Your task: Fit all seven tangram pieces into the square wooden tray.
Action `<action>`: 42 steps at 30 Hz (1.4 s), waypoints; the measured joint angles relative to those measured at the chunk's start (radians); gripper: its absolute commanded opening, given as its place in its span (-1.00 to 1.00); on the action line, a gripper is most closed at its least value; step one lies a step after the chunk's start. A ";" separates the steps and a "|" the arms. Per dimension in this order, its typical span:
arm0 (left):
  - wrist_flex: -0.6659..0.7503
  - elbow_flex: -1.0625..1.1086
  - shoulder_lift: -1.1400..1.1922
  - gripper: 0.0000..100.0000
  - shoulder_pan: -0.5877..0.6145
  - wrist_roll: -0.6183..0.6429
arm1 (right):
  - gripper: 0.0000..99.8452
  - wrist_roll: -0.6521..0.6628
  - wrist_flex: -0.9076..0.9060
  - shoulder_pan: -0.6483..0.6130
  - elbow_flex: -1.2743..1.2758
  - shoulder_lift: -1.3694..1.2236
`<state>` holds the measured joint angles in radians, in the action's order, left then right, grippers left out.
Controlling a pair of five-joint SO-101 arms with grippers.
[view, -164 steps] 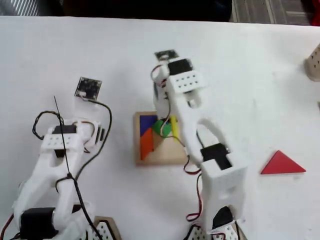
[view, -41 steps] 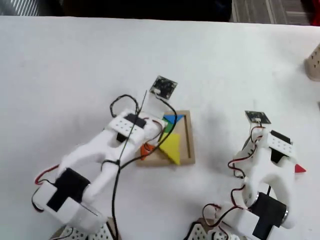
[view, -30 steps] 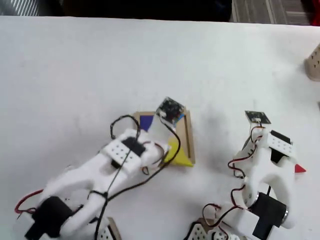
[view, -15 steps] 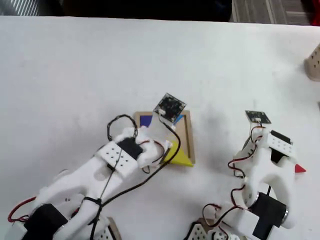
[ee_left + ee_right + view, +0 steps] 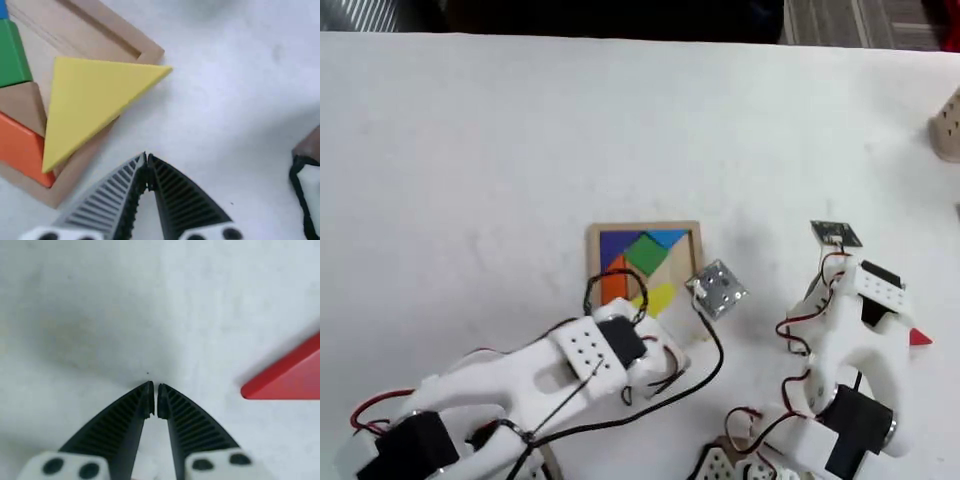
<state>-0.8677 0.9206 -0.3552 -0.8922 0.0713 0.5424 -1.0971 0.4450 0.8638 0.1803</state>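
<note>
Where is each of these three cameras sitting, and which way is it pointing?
High view: fixed above the table, looking down on the tray, left arm and right arm.
Left wrist view: on the left arm, looking past the shut left hand at the yellow triangle lying across the tray's rim.
Right wrist view: on the right arm, looking past the shut right hand at table and red triangle.
Shared: high and left wrist views both show tray and yellow triangle.

White table (image 5: 470,150), perhaps a perforated wooden block (image 5: 947,128) near its edge
</note>
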 measured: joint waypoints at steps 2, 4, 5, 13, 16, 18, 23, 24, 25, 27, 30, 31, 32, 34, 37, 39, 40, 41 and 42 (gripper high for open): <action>0.018 -0.002 0.020 -0.95 -0.003 0.000 | -0.96 0.000 0.000 0.000 0.000 -0.002; 0.049 -0.020 0.061 -0.95 -0.003 0.000 | -0.96 0.000 0.000 0.000 0.000 -0.002; 0.058 -0.040 0.083 -0.95 -0.003 0.000 | -0.96 0.000 0.000 0.000 0.000 -0.002; 0.072 -0.226 0.345 -0.95 -0.003 0.000 | -0.96 0.000 0.000 0.000 0.000 -0.002; 0.072 -0.276 0.405 -0.95 0.014 0.000 | -0.96 0.000 0.000 0.000 0.000 -0.002; 0.072 -0.299 0.407 -0.95 0.041 0.015 | -0.96 0.000 0.000 0.000 0.000 -0.002; 0.081 -0.328 0.407 -0.95 0.115 0.072 | -0.96 0.000 0.000 0.000 0.000 -0.002; 0.084 -0.328 0.407 -0.95 0.130 0.077 | -0.96 0.000 0.000 0.000 0.000 -0.002; 0.087 -0.328 0.407 -0.95 0.144 0.081 | -0.96 0.000 0.000 0.000 0.000 -0.002; 0.095 -0.328 0.407 -0.95 0.167 0.084 | -0.96 0.000 0.000 0.000 0.000 -0.002; 0.097 -0.328 0.405 -0.95 0.178 0.089 | -0.96 0.000 0.000 0.000 0.000 -0.002; 0.097 -0.328 0.405 -0.95 0.178 0.089 | -0.96 0.000 0.000 0.000 0.000 -0.002; 0.097 -0.328 0.400 -0.95 0.178 0.087 | -0.96 0.000 0.000 0.000 0.000 -0.002; 0.097 -0.328 0.384 -0.95 0.180 0.087 | -0.96 0.000 0.000 0.000 0.000 -0.002; 0.097 -0.328 0.338 -0.95 0.180 0.087 | -0.96 0.000 0.000 0.000 0.000 -0.002; 0.097 -0.328 0.308 -0.95 0.180 0.089 | -0.96 0.000 0.000 0.000 0.000 -0.002; 0.098 -0.328 0.296 -0.95 0.180 0.089 | -0.96 0.000 0.000 0.000 0.000 -0.002; 0.098 -0.328 0.290 -0.95 0.180 0.089 | -0.96 0.000 0.000 0.000 0.000 -0.002; 0.098 -0.328 0.287 -0.95 0.178 0.089 | -0.96 0.000 0.000 0.000 0.000 -0.002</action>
<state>-0.7695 0.5923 -0.0683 -0.7142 0.1603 0.5424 -1.0971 0.4450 0.8638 0.1788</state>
